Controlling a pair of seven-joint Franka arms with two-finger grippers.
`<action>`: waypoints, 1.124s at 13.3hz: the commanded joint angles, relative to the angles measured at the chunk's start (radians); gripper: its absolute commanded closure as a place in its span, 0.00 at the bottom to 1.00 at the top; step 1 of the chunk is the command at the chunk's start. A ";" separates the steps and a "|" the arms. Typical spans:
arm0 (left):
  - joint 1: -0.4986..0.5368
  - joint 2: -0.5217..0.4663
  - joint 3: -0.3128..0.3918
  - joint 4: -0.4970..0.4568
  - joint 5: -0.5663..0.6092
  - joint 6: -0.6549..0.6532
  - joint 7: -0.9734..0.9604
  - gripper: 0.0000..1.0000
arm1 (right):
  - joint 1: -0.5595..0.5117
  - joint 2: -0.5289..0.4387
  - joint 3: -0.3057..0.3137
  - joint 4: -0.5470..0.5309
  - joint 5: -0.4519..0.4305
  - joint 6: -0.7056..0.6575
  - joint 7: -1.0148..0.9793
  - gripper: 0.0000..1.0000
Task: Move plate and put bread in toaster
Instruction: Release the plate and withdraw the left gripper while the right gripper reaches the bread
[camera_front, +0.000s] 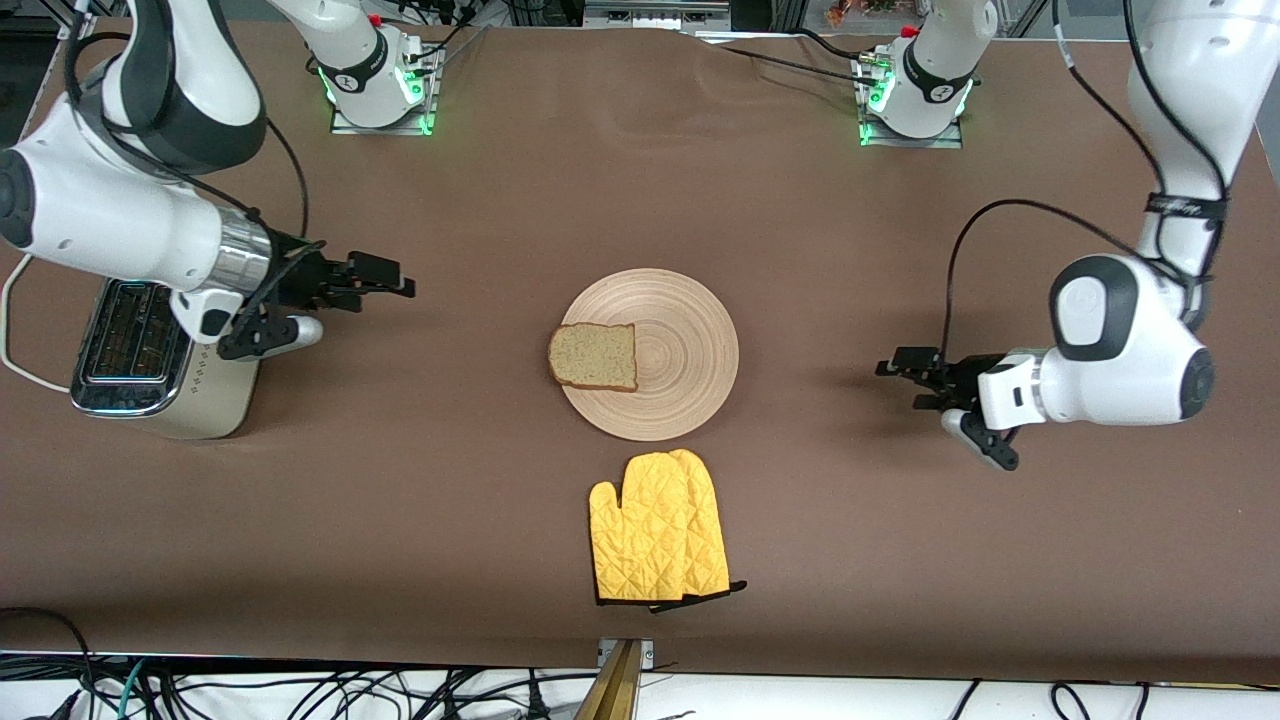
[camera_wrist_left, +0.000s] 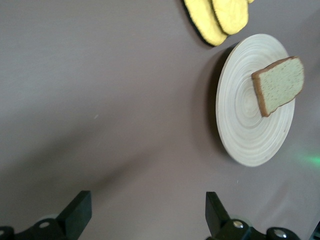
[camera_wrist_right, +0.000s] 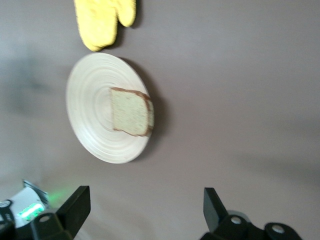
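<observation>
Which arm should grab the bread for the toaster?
Probably the right. Its open end effector hangs beside the toaster, and the bread overhangs the plate rim on that side. The left end effector, also open, waits at the left arm's end.

The table (camera_front: 640, 200) is evenly and brightly lit from overhead. Soft shadows are cast beneath both arms. Slight blur is seen in the right wrist view.

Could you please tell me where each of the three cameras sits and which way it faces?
Front view: high across the table, facing both arms, left claw and right claw open.
Left wrist view: on the left wrist, looking past its open fingertips at the plate.
Right wrist view: likewise, own fingertips.
All three share plate, bread, yellow mitts.
</observation>
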 joint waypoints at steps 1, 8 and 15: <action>-0.008 -0.077 0.004 0.098 0.148 -0.153 -0.170 0.00 | -0.002 0.050 0.043 -0.030 0.053 0.135 -0.044 0.00; -0.275 -0.328 0.305 0.100 0.354 -0.243 -0.358 0.00 | 0.018 0.357 0.089 -0.003 0.223 0.431 -0.278 0.00; -0.226 -0.538 0.323 -0.138 0.283 -0.095 -0.411 0.00 | 0.119 0.434 0.089 -0.004 0.369 0.523 -0.287 0.00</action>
